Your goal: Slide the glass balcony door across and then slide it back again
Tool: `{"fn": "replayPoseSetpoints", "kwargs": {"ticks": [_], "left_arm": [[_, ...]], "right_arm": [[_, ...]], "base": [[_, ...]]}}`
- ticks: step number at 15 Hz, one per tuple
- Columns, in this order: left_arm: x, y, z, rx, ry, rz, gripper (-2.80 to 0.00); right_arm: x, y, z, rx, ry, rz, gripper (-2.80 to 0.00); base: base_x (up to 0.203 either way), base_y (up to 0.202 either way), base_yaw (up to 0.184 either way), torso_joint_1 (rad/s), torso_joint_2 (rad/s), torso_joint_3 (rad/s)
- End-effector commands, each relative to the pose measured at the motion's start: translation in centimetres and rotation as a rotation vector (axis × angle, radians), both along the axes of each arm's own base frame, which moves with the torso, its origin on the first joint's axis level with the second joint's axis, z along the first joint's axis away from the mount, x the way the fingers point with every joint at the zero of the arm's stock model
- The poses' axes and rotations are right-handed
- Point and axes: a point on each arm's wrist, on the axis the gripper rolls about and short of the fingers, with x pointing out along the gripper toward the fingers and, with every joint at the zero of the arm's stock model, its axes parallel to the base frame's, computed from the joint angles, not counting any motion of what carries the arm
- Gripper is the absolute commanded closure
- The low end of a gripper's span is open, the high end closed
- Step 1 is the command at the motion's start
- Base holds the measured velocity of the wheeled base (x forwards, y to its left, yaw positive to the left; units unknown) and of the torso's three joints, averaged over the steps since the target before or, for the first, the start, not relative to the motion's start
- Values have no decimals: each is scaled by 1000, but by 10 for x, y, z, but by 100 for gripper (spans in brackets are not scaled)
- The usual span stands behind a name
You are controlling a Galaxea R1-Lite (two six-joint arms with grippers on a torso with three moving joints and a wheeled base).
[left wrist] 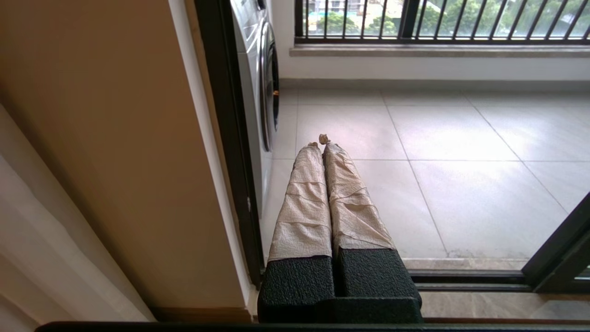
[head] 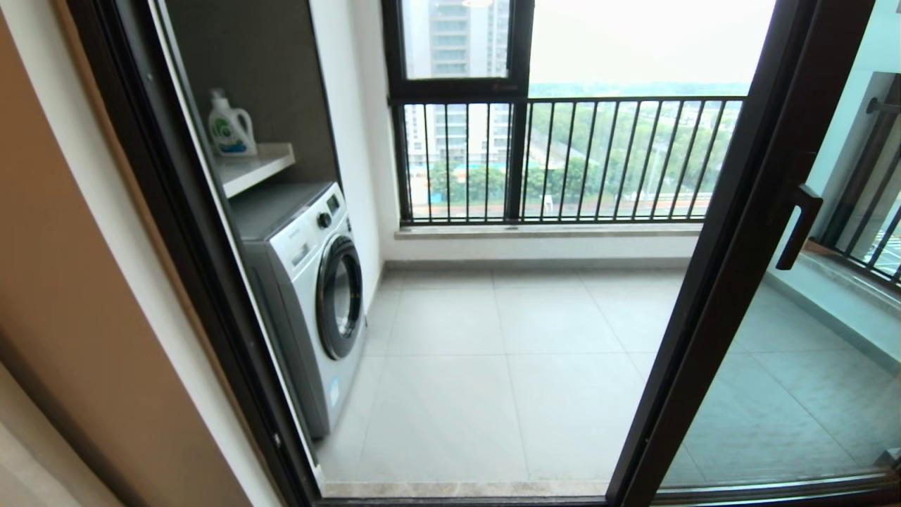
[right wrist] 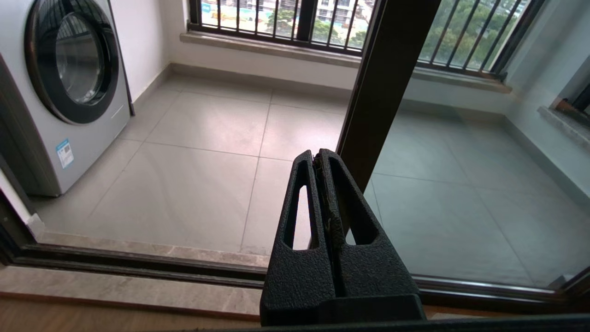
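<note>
Glass balcony door (head: 711,282) slid to the right, doorway open at left. Beyond, washing machine (head: 310,289) against left wall, detergent bottle (head: 230,125) on shelf (head: 257,165) above; railing (head: 563,158) behind floor (head: 493,366).

Bright daylight comes in through the window (head: 563,141). The sky looks washed-out white. The floor tiles (head: 493,366) shine softly. The wall (head: 84,296) stays darker. Straight lines bend near the edges.

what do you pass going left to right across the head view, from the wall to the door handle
tan wall → dark door frame → detergent bottle → washing machine → outer window railing → glass balcony door edge → its black handle
</note>
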Motion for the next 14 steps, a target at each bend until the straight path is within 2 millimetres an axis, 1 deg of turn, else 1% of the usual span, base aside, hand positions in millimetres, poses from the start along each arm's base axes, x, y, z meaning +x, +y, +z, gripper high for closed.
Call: {"fn": "replayPoseSetpoints", "kwargs": {"ticks": [1, 14], "left_arm": [[0, 0, 0, 0, 2, 0, 0], [0, 0, 0, 0, 2, 0, 0]], "right_arm": [[0, 0, -2, 32, 10, -2, 0], [0, 0, -2, 73, 12, -15, 0]], "base": [[0, 0, 0, 0, 0, 0], [0, 0, 0, 0, 0, 0]]}}
